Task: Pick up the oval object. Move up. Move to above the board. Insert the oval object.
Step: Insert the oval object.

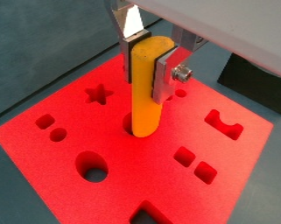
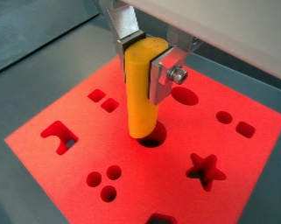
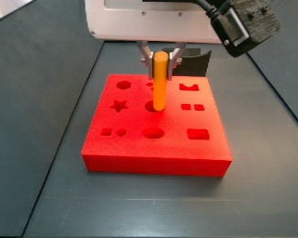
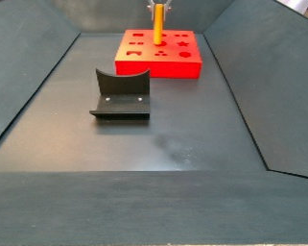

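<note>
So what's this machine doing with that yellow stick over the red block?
A robot arm's gripper is clamped on the upper part of the oval object, a slim orange-yellow peg held upright. It stands over the board, a red block cut with shaped holes, and in both wrist views the peg's lower end hovers by the centre hole, not yet in. The fixture stands apart on the floor, unused.

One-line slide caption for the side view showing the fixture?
Gripper holds the oval object upright over the board, fixture standing apart.
</note>
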Available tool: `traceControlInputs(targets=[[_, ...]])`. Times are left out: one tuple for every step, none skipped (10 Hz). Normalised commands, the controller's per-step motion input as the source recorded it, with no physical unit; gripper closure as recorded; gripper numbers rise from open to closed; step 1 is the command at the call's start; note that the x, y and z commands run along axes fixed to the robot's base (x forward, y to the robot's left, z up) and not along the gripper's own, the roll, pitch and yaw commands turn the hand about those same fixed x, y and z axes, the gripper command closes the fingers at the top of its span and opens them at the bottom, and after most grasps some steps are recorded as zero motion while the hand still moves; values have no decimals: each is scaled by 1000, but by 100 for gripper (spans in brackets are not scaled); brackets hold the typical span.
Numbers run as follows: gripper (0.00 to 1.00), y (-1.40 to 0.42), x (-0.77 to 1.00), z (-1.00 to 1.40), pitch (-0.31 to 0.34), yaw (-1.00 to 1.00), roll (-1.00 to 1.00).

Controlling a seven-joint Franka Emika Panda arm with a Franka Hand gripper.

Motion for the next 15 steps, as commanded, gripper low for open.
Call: traceControlInputs(targets=[[100,-71,-94,-60,0,0,49],[100,-86,-120,-63,0,0,69],[100,-71,-109,-71,0,0,84],[100,-60,-109,-89,0,0,109],[100,0,-57,-109,0,0,151],[100,54,0,-80,0,111,129],[100,49,43,-29,24,74,79],[100,0,57,0,17,0,34],[100,0,11,0,6,0,36],[100,0,20,0,9,0,49],[100,0,17,0,4,0,44],[100,0,31,0,9,0,37],[100,0,43,0,16,0,57],[100,3,66,0,16,0,46],[100,0,40,0,13,0,59]])
